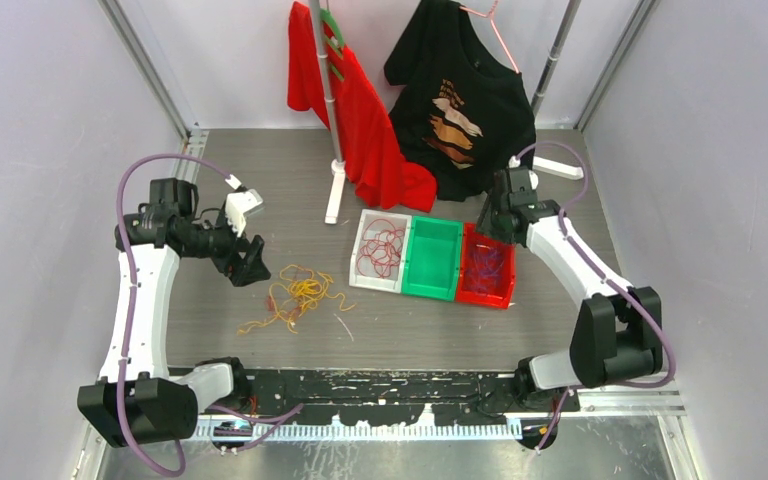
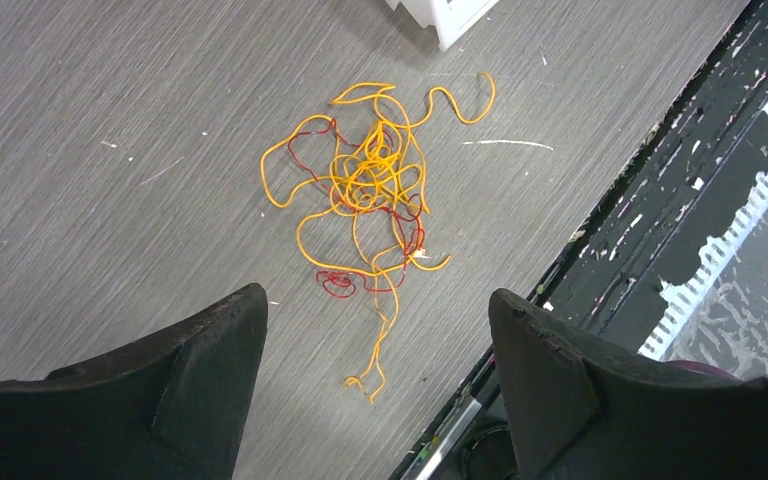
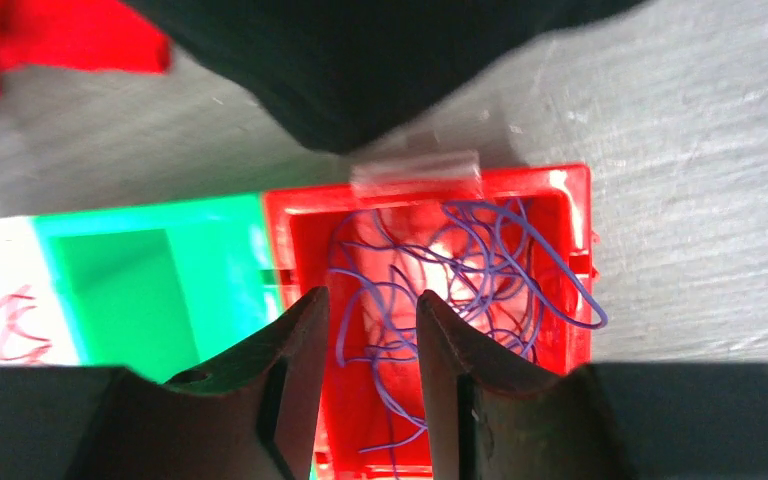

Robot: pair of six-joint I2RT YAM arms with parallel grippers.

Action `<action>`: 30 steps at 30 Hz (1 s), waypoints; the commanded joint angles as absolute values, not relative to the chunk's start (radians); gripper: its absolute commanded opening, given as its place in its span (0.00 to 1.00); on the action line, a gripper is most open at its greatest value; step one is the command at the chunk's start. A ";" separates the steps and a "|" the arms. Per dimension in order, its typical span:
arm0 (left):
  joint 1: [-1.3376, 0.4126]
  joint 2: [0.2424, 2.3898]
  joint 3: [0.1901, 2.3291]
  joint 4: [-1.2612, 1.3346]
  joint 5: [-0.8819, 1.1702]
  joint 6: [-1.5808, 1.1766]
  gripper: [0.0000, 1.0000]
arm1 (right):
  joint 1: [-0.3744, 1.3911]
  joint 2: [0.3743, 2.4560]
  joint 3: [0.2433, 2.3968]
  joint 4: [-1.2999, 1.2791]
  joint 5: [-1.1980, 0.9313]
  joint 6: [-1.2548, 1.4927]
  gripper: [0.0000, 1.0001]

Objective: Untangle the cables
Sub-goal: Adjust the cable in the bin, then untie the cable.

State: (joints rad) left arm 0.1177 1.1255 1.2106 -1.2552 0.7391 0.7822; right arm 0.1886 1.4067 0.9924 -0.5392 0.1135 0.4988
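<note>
White bin [image 1: 356, 262] at frame centre is holding red cables [image 1: 382, 250]; red bin [image 3: 575, 180] is holding purple cables [image 3: 480, 250], right gripper [image 3: 372, 300] hovering above, slightly parted. Left gripper [image 2: 377, 300] is gaping wide beside the yellow-red tangle [image 2: 370, 185] lying left-centre on the tabletop [image 2: 110, 100].

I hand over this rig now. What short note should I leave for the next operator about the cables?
The left gripper is open and empty, above the table beside the tangle.
The right gripper is open, over the red bin.
Done: red cables lie in the white bin, purple cables in the red bin. The green bin is empty.
Left: pull apart the tangle, mostly yellow with some red strands.
</note>
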 commanded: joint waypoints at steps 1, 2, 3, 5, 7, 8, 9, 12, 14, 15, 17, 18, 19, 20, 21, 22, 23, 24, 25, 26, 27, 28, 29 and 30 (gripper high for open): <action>0.114 1.121 1.222 -1.267 0.745 0.808 0.82 | 0.186 1.303 1.119 -0.594 0.102 0.499 0.44; 0.114 1.121 1.221 -1.267 0.745 0.810 0.82 | 0.185 1.291 1.130 -0.601 0.103 0.499 0.45; 0.114 1.121 1.218 -1.267 0.746 0.812 0.82 | 0.183 1.280 1.145 -0.611 0.111 0.492 0.46; 0.114 1.124 1.217 -1.270 0.748 0.814 0.81 | 0.172 1.278 1.173 -0.633 0.131 0.466 0.48; 0.114 1.126 1.219 -1.274 0.749 0.816 0.81 | 0.143 1.286 1.188 -0.648 0.145 0.440 0.51; 0.114 1.125 1.219 -1.275 0.751 0.816 0.81 | 0.125 1.290 1.186 -0.647 0.157 0.430 0.52; 0.114 1.124 1.219 -1.275 0.751 0.818 0.82 | 0.109 1.291 1.177 -0.641 0.175 0.416 0.54; 0.113 1.123 1.216 -1.276 0.753 0.819 0.82 | 0.062 1.290 1.114 -0.582 0.198 0.391 0.55; 0.114 1.123 1.216 -1.277 0.751 0.821 0.82 | 0.037 1.299 1.077 -0.539 0.188 0.387 0.55; 0.114 1.124 1.215 -1.275 0.750 0.821 0.83 | 0.031 1.307 1.065 -0.521 0.178 0.383 0.55; 0.114 1.128 1.214 -1.277 0.745 0.822 0.84 | 0.028 1.332 1.061 -0.507 0.167 0.385 0.54; 0.114 1.130 1.214 -1.278 0.740 0.822 0.85 | 0.028 1.345 1.060 -0.504 0.160 0.391 0.53; 0.114 1.134 1.214 -1.281 0.735 0.823 0.86 | 0.028 1.352 1.058 -0.498 0.146 0.398 0.51; 0.114 1.136 1.214 -1.283 0.730 0.825 0.86 | 0.029 1.357 1.048 -0.487 0.128 0.405 0.49; 0.113 1.139 1.213 -1.286 0.725 0.829 0.87 | 0.029 1.358 1.037 -0.468 0.114 0.415 0.47; 0.114 1.140 1.211 -1.286 0.718 0.833 0.87 | 0.029 1.356 1.024 -0.451 0.107 0.422 0.45; 0.114 1.142 1.203 -1.282 0.710 0.834 0.87 | 0.029 1.351 1.010 -0.434 0.094 0.426 0.42; 0.114 1.144 1.199 -1.276 0.703 0.834 0.87 | 0.028 1.351 1.001 -0.424 0.086 0.433 0.41; 0.114 1.148 1.196 -1.272 0.695 0.834 0.87 | 0.028 1.356 0.992 -0.420 0.081 0.439 0.39; 0.114 1.151 1.192 -1.271 0.690 0.834 0.87 | 0.028 1.363 0.988 -0.420 0.075 0.443 0.39; 0.114 1.154 1.191 -1.272 0.689 0.835 0.87 | 0.028 1.367 0.981 -0.419 0.067 0.448 0.38; 0.114 1.157 1.191 -1.274 0.688 0.837 0.87 | 0.029 1.370 0.972 -0.416 0.066 0.452 0.38; 0.114 1.159 1.192 -1.278 0.689 0.838 0.87 | 0.028 1.371 0.964 -0.413 0.065 0.458 0.37; 0.114 1.157 1.191 -1.278 0.689 0.841 0.87 | 0.029 1.369 0.954 -0.408 0.063 0.462 0.36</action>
State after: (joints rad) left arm 0.1177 1.1568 1.1912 -1.2736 0.6910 0.8200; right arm 0.0250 1.3685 0.9741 -0.4767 0.0902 0.4301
